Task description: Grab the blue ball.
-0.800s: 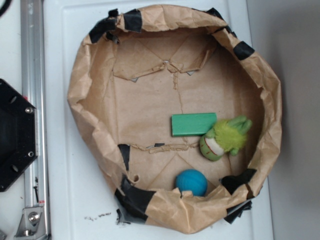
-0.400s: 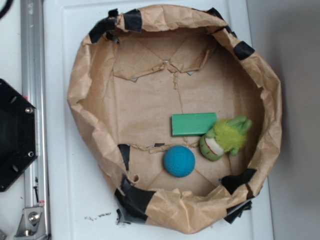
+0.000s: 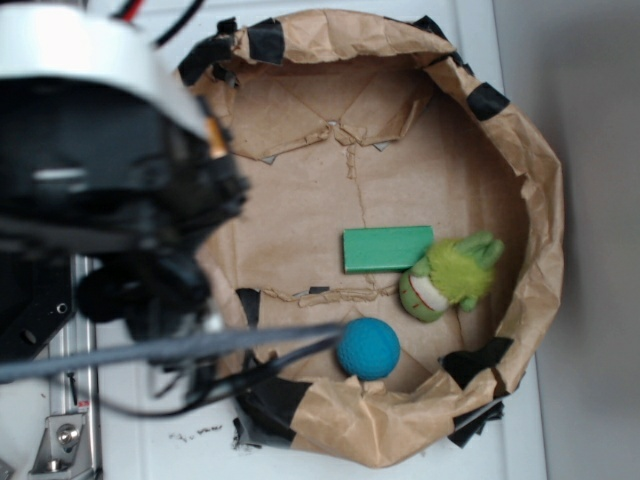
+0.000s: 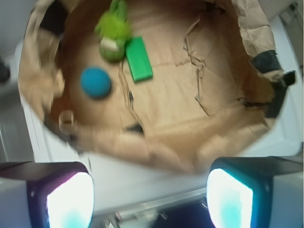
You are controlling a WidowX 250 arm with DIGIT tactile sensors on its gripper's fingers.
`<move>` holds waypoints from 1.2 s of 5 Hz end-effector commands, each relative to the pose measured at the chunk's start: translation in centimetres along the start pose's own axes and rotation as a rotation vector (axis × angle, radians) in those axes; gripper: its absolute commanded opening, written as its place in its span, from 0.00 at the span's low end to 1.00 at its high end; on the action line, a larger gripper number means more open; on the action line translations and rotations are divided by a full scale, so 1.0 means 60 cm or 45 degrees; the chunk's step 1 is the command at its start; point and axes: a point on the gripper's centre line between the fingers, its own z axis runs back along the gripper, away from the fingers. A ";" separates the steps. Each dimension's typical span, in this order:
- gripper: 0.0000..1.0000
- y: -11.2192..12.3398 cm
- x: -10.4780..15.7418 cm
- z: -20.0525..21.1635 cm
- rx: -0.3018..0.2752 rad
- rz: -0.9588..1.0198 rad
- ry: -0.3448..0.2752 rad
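The blue ball [image 3: 368,348] lies on the floor of a crumpled brown paper bowl [image 3: 540,200], near its front wall. In the wrist view the blue ball [image 4: 95,82] shows at the upper left, far from my gripper [image 4: 149,199]. The gripper is open, its two pale fingertips [image 4: 71,202] set wide apart with nothing between them, and it hovers outside the bowl over the white surface and metal rail. My arm [image 3: 110,200] looms blurred over the left of the exterior view, left of the bowl.
A flat green block [image 3: 388,248] and a fuzzy green plush toy [image 3: 450,275] lie side by side just behind the ball. The bowl's paper rim [image 4: 156,147], patched with black tape, stands between gripper and ball. A metal rail [image 3: 65,420] runs along the left.
The arm has swung into the exterior view from the left. The ball rolled from the front wall toward the middle, then back toward the front wall.
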 end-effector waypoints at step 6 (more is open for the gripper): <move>0.00 -0.137 0.030 -0.243 -0.231 0.283 0.574</move>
